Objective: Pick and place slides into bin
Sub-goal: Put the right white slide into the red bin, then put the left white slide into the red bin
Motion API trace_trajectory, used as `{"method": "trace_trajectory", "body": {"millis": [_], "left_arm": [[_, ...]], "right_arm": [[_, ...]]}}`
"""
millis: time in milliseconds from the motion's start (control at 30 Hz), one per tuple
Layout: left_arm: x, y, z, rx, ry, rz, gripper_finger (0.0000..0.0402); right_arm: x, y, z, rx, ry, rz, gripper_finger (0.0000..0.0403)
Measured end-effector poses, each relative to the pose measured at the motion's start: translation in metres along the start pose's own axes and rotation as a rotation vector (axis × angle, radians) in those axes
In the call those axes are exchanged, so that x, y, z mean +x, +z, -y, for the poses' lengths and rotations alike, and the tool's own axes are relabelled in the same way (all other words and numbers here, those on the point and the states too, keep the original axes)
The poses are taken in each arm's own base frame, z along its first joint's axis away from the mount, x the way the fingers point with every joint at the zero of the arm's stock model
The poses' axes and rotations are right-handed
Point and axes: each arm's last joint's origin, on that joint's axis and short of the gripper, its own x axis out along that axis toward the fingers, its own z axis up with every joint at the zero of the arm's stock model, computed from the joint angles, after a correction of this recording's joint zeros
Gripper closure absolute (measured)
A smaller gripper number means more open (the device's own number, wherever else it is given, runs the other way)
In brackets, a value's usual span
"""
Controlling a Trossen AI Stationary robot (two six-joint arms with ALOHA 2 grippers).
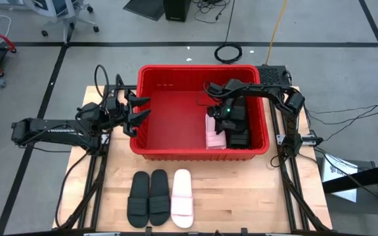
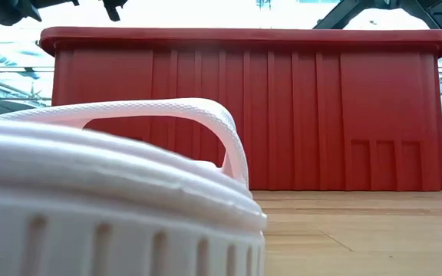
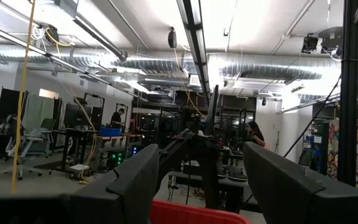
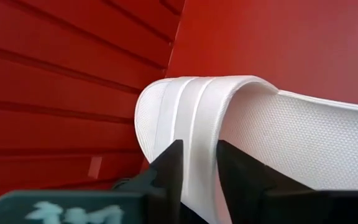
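The red bin (image 1: 176, 98) stands mid-table. My right gripper (image 1: 223, 122) reaches down inside its right part and is opening to let go of a white/pale pink slide (image 1: 214, 135) by the bin's near wall; the right wrist view (image 4: 197, 158) shows it too. Black slides (image 1: 239, 124) lie in the bin beside it. Two black slides (image 1: 148, 197) and a white slide (image 1: 182, 197) lie soles down on the table near its front edge; the white one fills the low view (image 2: 106, 192). My left gripper (image 1: 141, 110) hovers open and empty at the bin's left rim. My right gripper has the white slide's wide ribbed strap (image 4: 194, 134) between its two opening fingers (image 4: 169, 168), one finger on the strap's outer face and one under it. The fingers come from above, slanting down into the bin. The slide is low beside the bin's near wall (image 4: 55, 93).
The bin's thick rim (image 2: 244, 37) and tall walls surround the right gripper. The left gripper's fingers (image 3: 135, 180) stand above the bin's left rim (image 3: 191, 214). Bare wood table (image 1: 241, 196) lies right of the three slides. Cables and frame rails run along both table sides.
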Motion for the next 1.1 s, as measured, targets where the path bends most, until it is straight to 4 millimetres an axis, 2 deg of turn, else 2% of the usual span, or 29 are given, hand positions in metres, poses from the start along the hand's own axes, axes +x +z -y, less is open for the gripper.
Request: {"method": "trace_trajectory", "body": {"millis": [200,400,633,867,1100], "left_arm": [[0.000,0.000,0.000,0.002,0.000,-0.001,0.0160],[0.000,0.000,0.000,0.001,0.000,0.000,0.0160],[0.000,0.000,0.000,-0.002,0.001,-0.005,0.0160],[0.000,-0.002,0.000,-0.004,0.003,-0.022,0.0160],[0.000,-0.003,0.000,-0.004,0.003,-0.027,0.0160]], "right_arm": [[0.000,0.000,0.001,0.003,-0.010,-0.004,0.0279],[-0.008,0.002,-0.003,-0.012,-0.090,-0.025,0.0267],[-0.030,0.009,-0.018,-0.104,-0.188,0.049,0.0270],[-0.059,0.018,-0.039,-0.167,-0.469,0.047,0.0267],[-0.092,0.034,-0.075,-0.269,-0.638,0.262,0.0270]]}}
